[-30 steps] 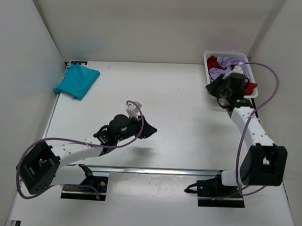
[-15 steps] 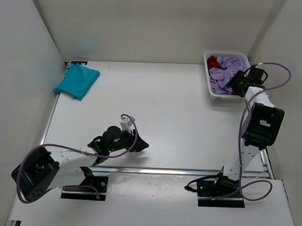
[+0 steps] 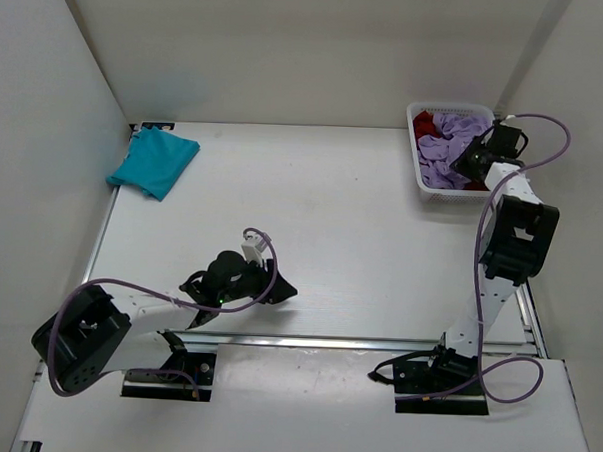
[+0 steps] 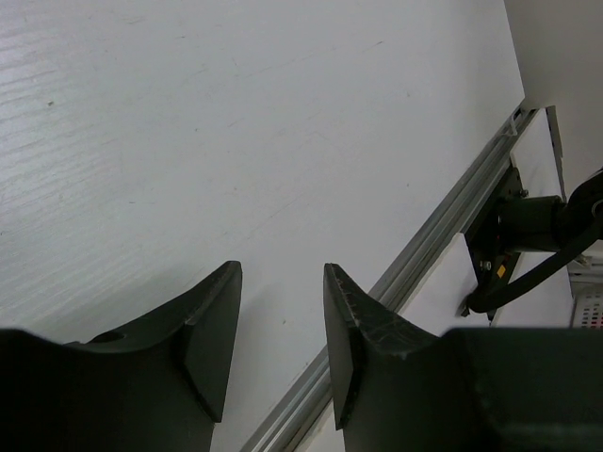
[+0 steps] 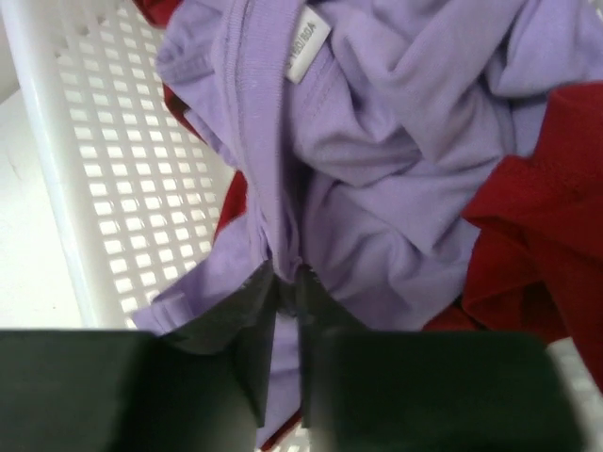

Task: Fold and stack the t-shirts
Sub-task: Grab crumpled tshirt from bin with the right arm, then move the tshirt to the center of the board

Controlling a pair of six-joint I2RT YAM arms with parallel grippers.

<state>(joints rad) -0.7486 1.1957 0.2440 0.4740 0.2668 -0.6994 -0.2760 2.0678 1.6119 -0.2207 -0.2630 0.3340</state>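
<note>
— Basket (image 3: 454, 107) from above: where?

— At the far right corner of the surface (image 3: 332, 207). Holds a purple shirt (image 3: 447, 152) heaped over a red shirt (image 3: 424, 123). See the right arm (image 3: 517, 225) bent in from the right side, with the right jaws down in the purple cloth.

— Anything else up there?

— Yes. Note a teal shirt (image 3: 154, 163), folded over, at the far left corner, well apart from the basket. Note too the left arm (image 3: 148, 304), stretched low along the near edge, with the left jaws over bare surface just beyond the metal rail (image 3: 357, 341).

— Left wrist camera next?

— Shows both fingers (image 4: 212, 320) spread apart with nothing between them. Shows only bare white surface beyond, and the rail slanting past on the right.

— And the right wrist camera?

— Looks down into the basket. Shows the right jaws pressed almost together, pinching a fold of the purple shirt. Catches a white neck label (image 5: 306, 47) higher up on the same shirt. Puts the red shirt at the right, touching the purple one and partly under it. Puts the perforated basket wall at the left.
</note>
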